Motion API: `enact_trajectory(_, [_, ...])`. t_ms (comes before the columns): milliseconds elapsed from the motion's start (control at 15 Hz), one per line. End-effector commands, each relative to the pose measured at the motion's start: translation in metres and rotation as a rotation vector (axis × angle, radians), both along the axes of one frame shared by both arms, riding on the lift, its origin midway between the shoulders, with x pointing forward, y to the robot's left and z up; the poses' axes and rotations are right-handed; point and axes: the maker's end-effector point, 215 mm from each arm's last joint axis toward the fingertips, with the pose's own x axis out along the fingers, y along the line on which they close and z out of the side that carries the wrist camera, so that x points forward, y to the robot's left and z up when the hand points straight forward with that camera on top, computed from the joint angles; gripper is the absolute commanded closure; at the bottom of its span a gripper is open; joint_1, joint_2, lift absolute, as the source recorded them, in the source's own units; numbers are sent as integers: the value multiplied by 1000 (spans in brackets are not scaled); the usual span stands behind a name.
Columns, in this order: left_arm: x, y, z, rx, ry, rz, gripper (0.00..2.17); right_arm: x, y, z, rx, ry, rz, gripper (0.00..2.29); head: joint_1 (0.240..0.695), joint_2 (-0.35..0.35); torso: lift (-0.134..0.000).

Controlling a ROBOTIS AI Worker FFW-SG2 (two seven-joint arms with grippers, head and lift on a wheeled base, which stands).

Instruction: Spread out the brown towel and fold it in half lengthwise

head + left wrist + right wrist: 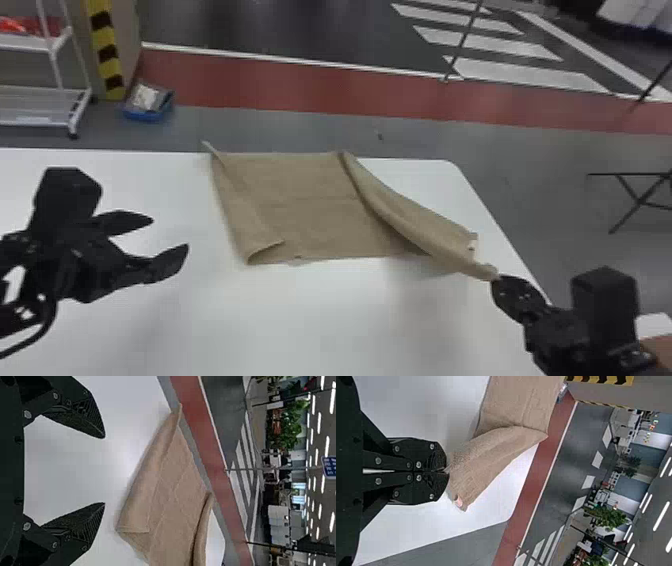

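The right gripper (pixel 495 279) is clamped on a near corner of the brown towel (pixel 300 200), which lies partly spread on the white table (pixel 225 320); the left gripper (pixel 170 232), its fingers parted, holds nothing beside the towel.

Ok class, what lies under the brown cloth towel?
The brown cloth towel lies mostly on a smooth white table; the black right end effector pinches its edge. Anything directly beneath is covered, so cannot be seen.

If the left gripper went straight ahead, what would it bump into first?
Probably the left side of the brown towel, though the left gripper might pass above it.
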Motion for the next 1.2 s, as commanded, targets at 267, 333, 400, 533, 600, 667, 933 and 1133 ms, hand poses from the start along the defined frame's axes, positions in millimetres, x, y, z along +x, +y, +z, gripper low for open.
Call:
enact_trajectory(267, [-9,-113,-16,115,-76,-117,518,-25,36,32,-46,-106,106,1683,695,-350,-123])
enact_trajectory(333, [-6,-125,-27,127,-62,-128,522,-29,38,32,-51,-103,115,1683,695,-350,-123])
enact_trajectory(400, [-1,-132,-36,144,-54,-129,522,-32,43,39,-68,-118,138,1683,695,-350,-123])
enact_trajectory(533, [9,-131,-53,177,-31,-131,522,-38,42,47,-86,-128,149,1683,695,-350,-123])
enact_trajectory(600, [12,-130,-56,183,-30,-123,522,-41,38,49,-91,-128,147,1683,695,-350,-123])
enact_trajectory(667, [16,-128,-60,191,-28,-112,522,-41,37,49,-90,-127,145,1683,695,-350,-123])
enact_trajectory(933, [34,-117,-61,248,-74,-92,620,-41,40,51,-82,-135,153,1683,695,-350,-123])
enact_trajectory(1133, [40,-98,-68,264,-55,-68,778,-40,37,52,-78,-142,148,1683,695,-350,-123])
